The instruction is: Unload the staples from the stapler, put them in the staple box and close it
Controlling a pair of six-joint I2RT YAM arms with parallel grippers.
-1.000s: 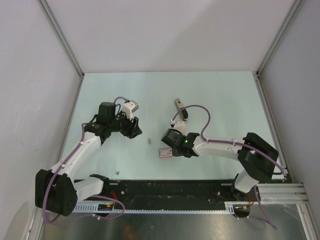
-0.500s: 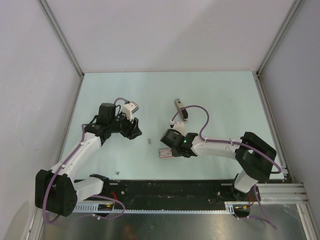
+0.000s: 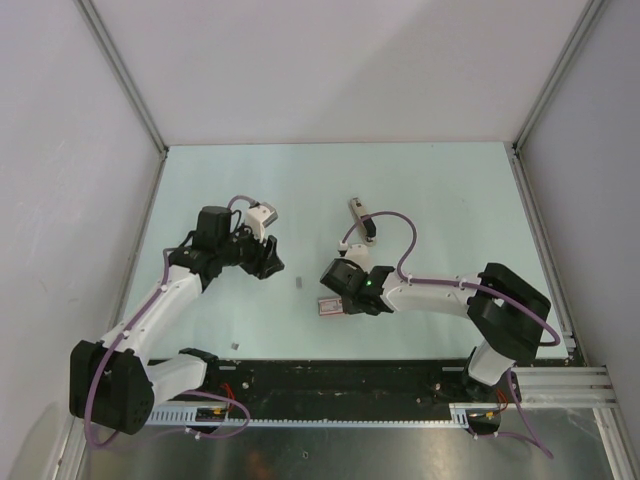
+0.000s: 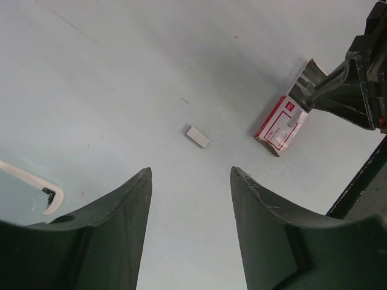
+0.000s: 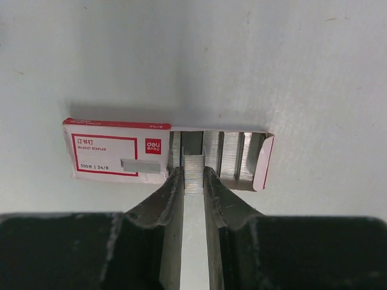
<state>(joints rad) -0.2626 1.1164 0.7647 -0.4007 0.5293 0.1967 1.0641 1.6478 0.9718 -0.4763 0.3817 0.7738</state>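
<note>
The stapler (image 3: 358, 218), a narrow dark bar with a pale top, lies on the table behind the right arm, with neither gripper on it. A tiny grey strip of staples (image 3: 299, 284) lies loose between the arms and also shows in the left wrist view (image 4: 198, 136). My left gripper (image 3: 272, 267) is open and empty (image 4: 190, 170), just left of that strip. My right gripper (image 3: 336, 297) is shut (image 5: 193, 170) on a second short grey staple strip (image 5: 193, 162), held at the open end of the red-and-white staple box (image 5: 115, 154).
The staple box (image 3: 329, 305) lies in front of the loose strip, its open end showing rows of grey staples (image 5: 233, 154). A small grey bit (image 3: 234, 345) lies near the table's front edge. The black rail (image 3: 340, 385) borders the front.
My right gripper has stayed in place at the staple box. The left arm, the stapler and the loose strip have not moved.
</note>
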